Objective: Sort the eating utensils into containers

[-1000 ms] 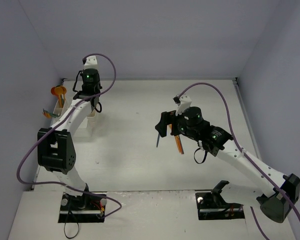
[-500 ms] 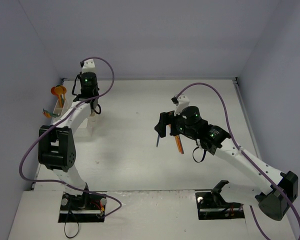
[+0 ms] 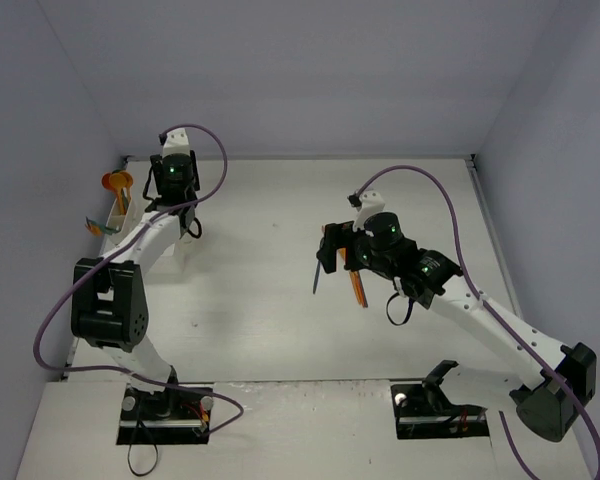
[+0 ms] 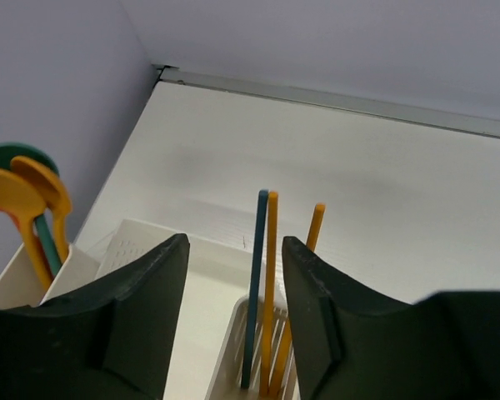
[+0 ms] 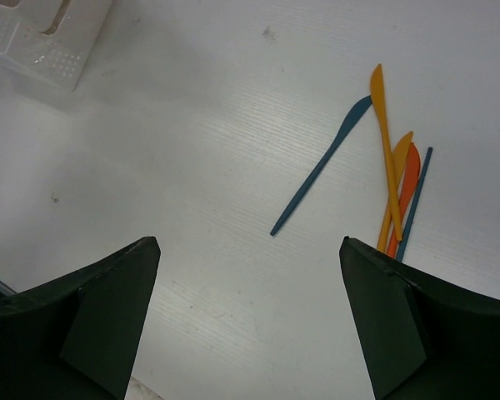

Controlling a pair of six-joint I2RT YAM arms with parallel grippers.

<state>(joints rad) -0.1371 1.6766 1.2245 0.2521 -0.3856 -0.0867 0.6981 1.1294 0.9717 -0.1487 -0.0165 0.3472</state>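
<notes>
My left gripper [image 4: 233, 244] hangs over the white containers [image 4: 230, 337], open. A blue stick [image 4: 255, 283] and two orange sticks [image 4: 271, 275] stand upright in the bin between its fingers, touching neither. Yellow spoons [image 4: 15, 200] and a teal one [image 4: 35, 237] stand in the bin to the left [image 4: 12, 283]. My right gripper [image 5: 248, 243] is open wide and empty above the table. Beyond it lie a blue utensil [image 5: 321, 167], a yellow one [image 5: 385, 142], an orange one [image 5: 408, 179] and a thin blue stick [image 5: 415, 200]. In the top view these loose utensils [image 3: 356, 287] lie under the right wrist.
The containers' row [image 3: 117, 217] sits by the left wall, with orange spoons [image 3: 116, 183] sticking out. A corner of the bins [image 5: 54, 37] shows at the upper left of the right wrist view. Purple cables [image 3: 420, 175] arc over both arms.
The left gripper has opened and let go of the sticks, which now stand in the bin. Its wrist has shifted a little away from the back wall. The right arm has barely moved.
</notes>
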